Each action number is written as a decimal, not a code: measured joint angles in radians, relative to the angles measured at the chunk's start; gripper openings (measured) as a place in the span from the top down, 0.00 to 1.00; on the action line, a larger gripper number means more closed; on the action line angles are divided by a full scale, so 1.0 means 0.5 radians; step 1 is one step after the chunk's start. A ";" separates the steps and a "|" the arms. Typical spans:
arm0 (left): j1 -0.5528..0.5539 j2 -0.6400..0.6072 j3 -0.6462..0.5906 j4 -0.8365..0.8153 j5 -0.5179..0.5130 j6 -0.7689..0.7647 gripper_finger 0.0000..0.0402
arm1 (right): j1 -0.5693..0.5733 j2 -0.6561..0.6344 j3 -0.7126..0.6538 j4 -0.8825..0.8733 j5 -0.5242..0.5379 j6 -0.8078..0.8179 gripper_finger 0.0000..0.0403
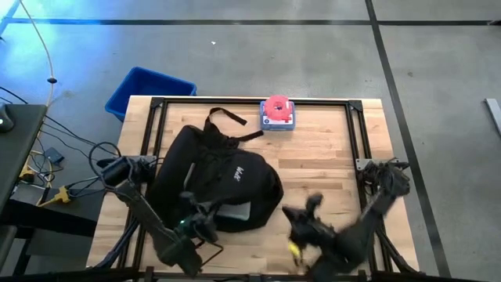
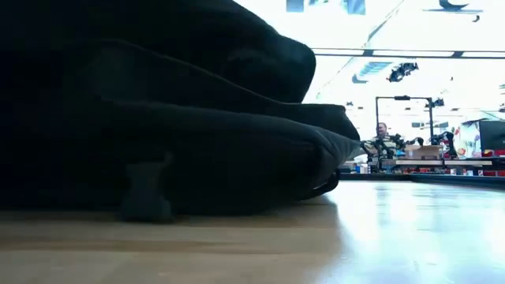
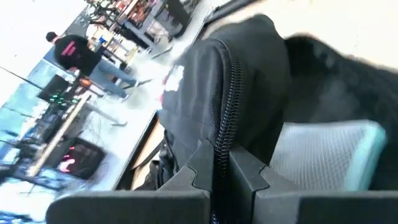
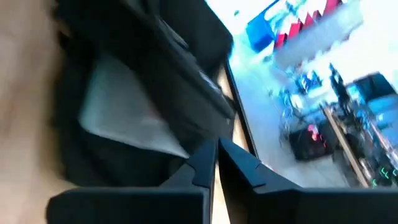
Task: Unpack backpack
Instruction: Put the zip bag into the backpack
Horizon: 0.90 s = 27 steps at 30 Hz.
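Observation:
The black backpack [image 1: 215, 176] lies flat on the left half of the table, its top loop toward the far edge and its opening toward the near edge. It fills the left of the low view [image 2: 158, 118]. A grey mesh-faced thing [image 3: 323, 155] shows inside the opening [image 1: 235, 210]. My left gripper [image 1: 196, 222] is at the backpack's near edge, shut on the rim of the opening [image 3: 219, 171]. My right gripper [image 1: 291, 214] is shut just right of the opening and points at it [image 4: 216, 155], touching nothing that I can see. My left gripper pinches the zipper edge of the backpack's opening [image 3: 219, 134] between its two fingers, and the zipper runs straight out from between them. It comes from the table's near side. The edge stands raised above the grey thing inside, while the backpack's body rests on the table.
A red and blue object [image 1: 277, 111] sits at the middle of the table's far edge. A blue bin [image 1: 149, 90] stands on the floor beyond the far left corner. A small yellow spot [image 1: 293, 249] shows beside the right arm. Bare wood lies right of the backpack [image 1: 329, 157].

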 joint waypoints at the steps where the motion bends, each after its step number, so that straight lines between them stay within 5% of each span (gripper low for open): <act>1: -0.009 -0.004 0.000 -0.002 -0.011 -0.034 1.00 | -0.096 -0.065 -0.020 -0.001 -0.106 -0.055 0.99; 8: -0.047 -0.004 0.000 -0.005 -0.007 -0.007 1.00 | -0.961 -0.640 -0.343 0.031 -0.653 -0.472 0.95; 15: -0.053 -0.005 0.000 -0.006 0.012 0.047 1.00 | -1.972 -0.999 -0.933 0.801 -1.551 -1.235 0.78; 21: -0.053 -0.007 0.000 -0.007 0.037 0.013 1.00 | -2.465 -0.866 -1.363 1.498 -1.927 -1.711 0.54; 27: -0.036 -0.007 0.000 -0.007 0.036 -0.003 1.00 | -2.655 -0.470 -1.351 1.694 -2.135 -2.071 0.38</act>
